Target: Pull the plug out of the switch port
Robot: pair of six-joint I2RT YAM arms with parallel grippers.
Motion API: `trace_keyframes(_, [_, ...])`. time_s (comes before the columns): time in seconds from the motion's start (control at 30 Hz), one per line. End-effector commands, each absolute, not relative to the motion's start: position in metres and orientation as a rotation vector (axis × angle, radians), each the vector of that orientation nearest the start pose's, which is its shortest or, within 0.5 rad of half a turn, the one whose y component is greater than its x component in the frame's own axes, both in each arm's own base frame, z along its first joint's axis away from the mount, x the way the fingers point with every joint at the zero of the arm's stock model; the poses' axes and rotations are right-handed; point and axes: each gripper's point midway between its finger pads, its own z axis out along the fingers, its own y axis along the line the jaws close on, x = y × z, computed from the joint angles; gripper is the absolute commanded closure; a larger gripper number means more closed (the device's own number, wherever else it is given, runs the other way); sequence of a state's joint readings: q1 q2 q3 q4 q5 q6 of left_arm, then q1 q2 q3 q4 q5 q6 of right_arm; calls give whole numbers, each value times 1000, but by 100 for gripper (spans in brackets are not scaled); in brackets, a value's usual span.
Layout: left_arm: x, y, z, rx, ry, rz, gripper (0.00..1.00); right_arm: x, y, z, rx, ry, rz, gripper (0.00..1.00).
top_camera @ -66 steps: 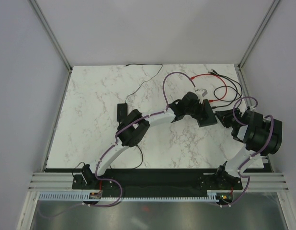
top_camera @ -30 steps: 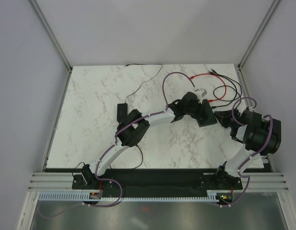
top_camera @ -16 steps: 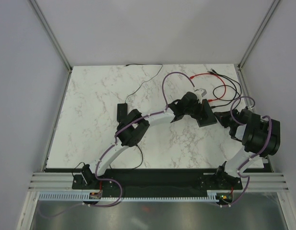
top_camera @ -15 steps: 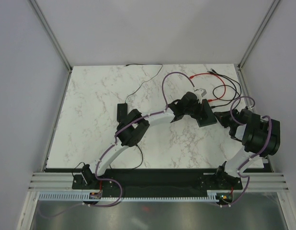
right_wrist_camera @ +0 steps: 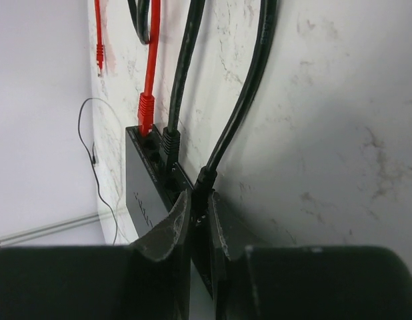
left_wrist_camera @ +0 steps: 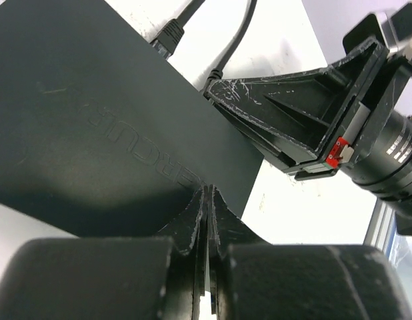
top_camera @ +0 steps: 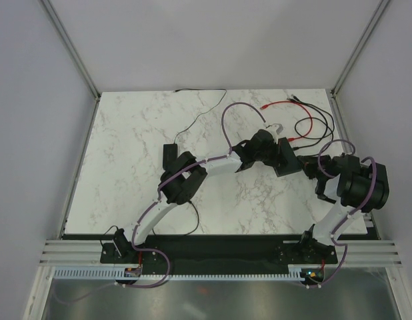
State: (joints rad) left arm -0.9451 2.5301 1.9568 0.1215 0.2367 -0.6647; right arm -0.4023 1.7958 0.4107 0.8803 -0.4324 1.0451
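The switch is a flat matte-black box on the marble table, right of middle. My left gripper is shut, and its tips press down on the switch's top. On the switch's edge a red plug, a black plug and a round black plug sit in ports. My right gripper is shut on the round black plug, one finger on each side. The right gripper also shows in the left wrist view and in the top view.
Red cable and black cable loop at the back right of the table. A small black adapter with a thin black wire lies left of the arms. Grey walls enclose the table.
My right gripper has moved left to the switch's edge. The switch and my left gripper have shifted slightly up and left. The cables have shifted with them.
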Motion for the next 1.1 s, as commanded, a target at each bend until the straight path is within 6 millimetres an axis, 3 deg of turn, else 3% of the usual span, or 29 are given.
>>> trace_keyframes(0.0, [323, -549, -8, 428, 2444, -988, 98, 376, -50, 9, 1248, 1703, 802, 100])
trace_keyframes(0.53, [319, -553, -7, 444, 2460, -989, 98, 376, -96, 40, 1218, 1561, 499, 100])
trace_keyframes(0.63, [319, -554, -7, 450, 2456, -988, 98, 372, -99, 39, 1246, 1553, 480, 100])
trace_keyframes(0.87, [319, -554, -8, 454, 2454, -984, 98, 383, -84, 33, 1277, 1527, 665, 100])
trace_keyframes(1.03, [318, -567, 9, 487, 2388, -1084, 97, 383, -74, 37, 1228, 1569, 710, 100])
trace_keyframes(1.07, [319, -569, 13, 509, 2371, -1082, 96, 380, -73, 30, 1231, 1613, 691, 94])
